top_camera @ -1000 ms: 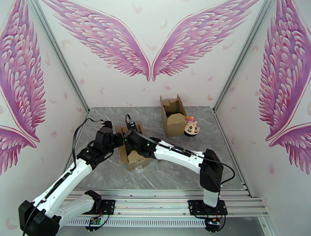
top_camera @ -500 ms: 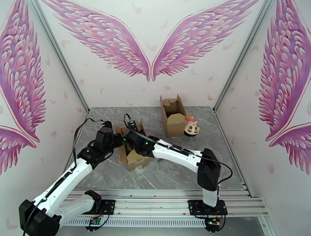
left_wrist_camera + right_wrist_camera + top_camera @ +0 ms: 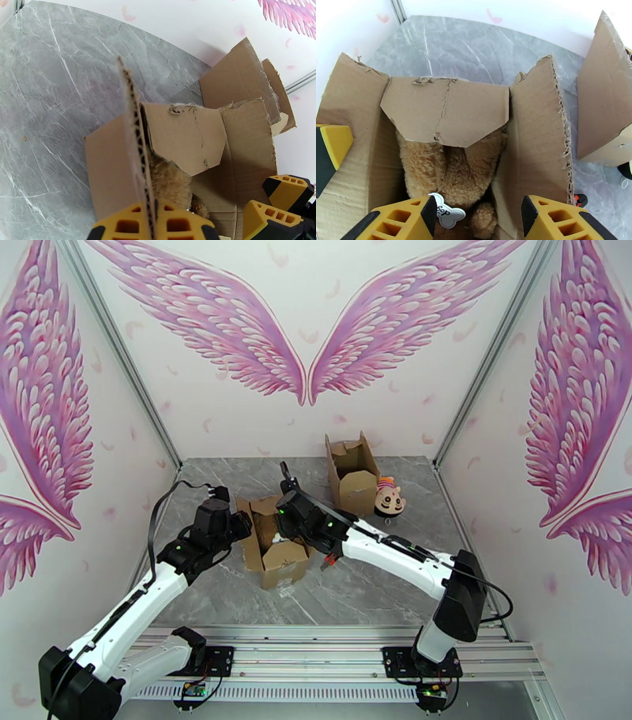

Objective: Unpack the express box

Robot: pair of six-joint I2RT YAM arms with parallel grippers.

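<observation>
The express box stands open at the left middle of the table, its flaps torn. A brown plush toy with a white bone-shaped tag lies inside it. My left gripper is shut on the box's left flap, which stands edge-on between the fingers; from above the left gripper sits at the box's left side. My right gripper hangs open over the box mouth, its yellow fingers straddling the plush without touching it. From above the right gripper is over the box.
A second opened cardboard box stands at the back, with a round-faced doll beside it. A small red and black object lies on the marble table just right of the express box. Walls close in on three sides.
The right arm has swung its elbow out to the right and its gripper has shifted right over the box, jaws widening. The box's flaps stand more spread. The left arm has held still.
</observation>
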